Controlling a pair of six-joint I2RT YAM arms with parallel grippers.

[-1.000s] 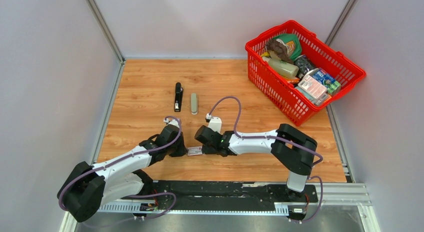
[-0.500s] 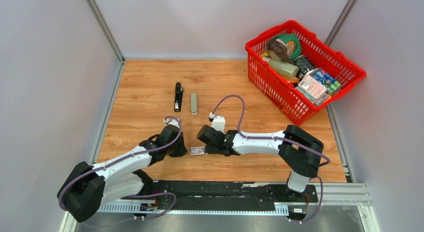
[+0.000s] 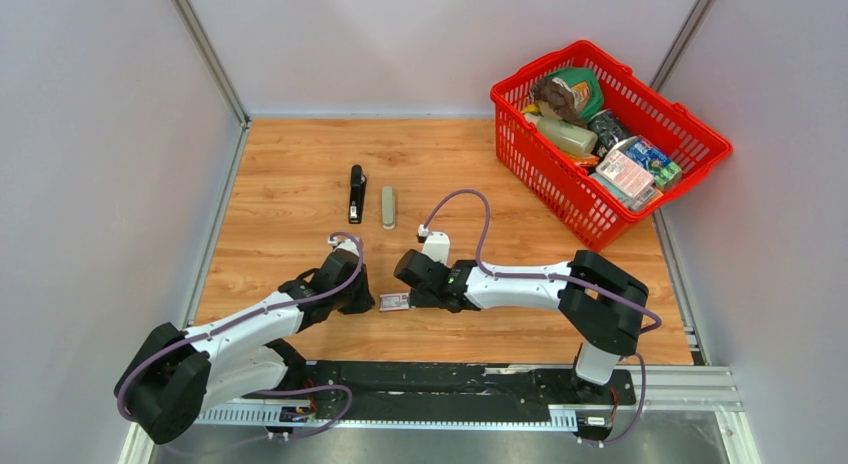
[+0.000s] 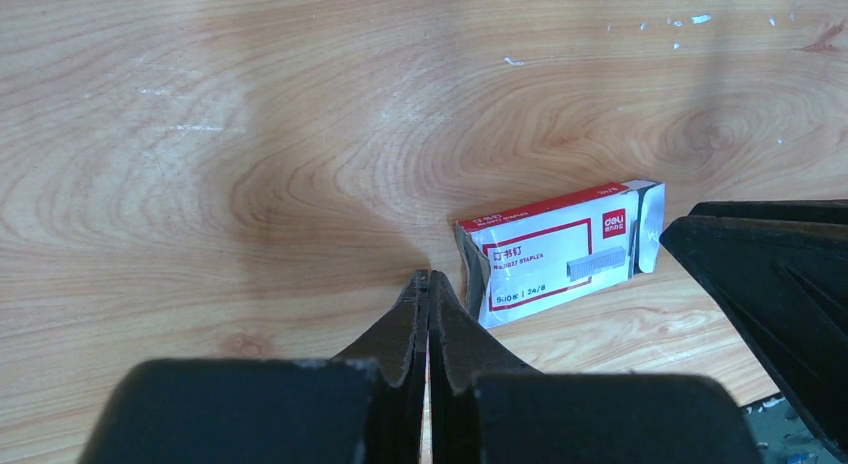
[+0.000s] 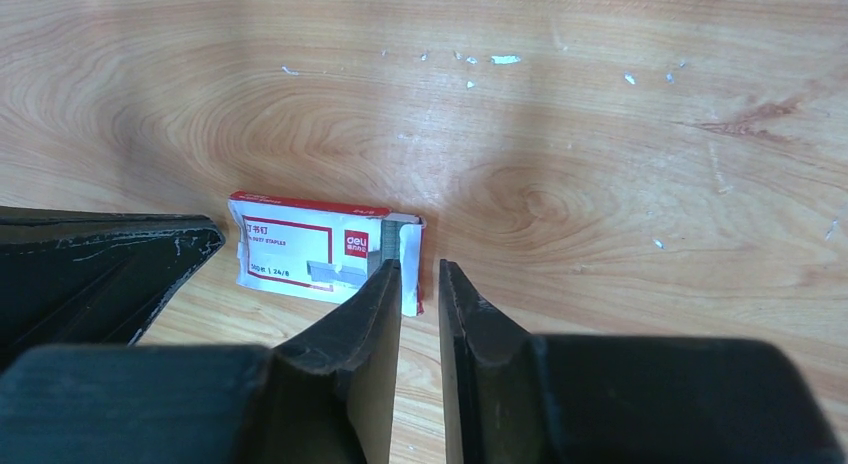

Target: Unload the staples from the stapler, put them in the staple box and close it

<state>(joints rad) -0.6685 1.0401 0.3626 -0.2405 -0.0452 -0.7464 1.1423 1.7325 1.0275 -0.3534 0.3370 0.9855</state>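
We list: stapler (image 3: 356, 194), untouched far up the table (image 3: 290, 174), well apart from both arms; box of staples visible; left end effector (image 4: 430, 279), closed, empty, beside box (image 4: 555, 249); right end effector (image 5: 420, 269), narrowly parted, empty, at its flap (image 5: 405, 239). We judge they flank it to open it.

built as a left arm (image 3: 250, 322) and a right arm (image 3: 515, 283) of glossy white link shells between chunky rounded black joint housings, each seated on a black plate (image 3: 450, 376) over a ribbed silver rail (image 3: 250, 414). strung with purple cable (image 3: 460, 193), looped over each wrist and again low by the bases, with a small white block at the right wrist where the loop plugs in. tipped by a left gripper (image 4: 429, 279) and a right gripper (image 5: 420, 269) with matte black wedge fingers (image 5: 355, 334), tapering to thin tips, faintly scuffed pale along the edges.
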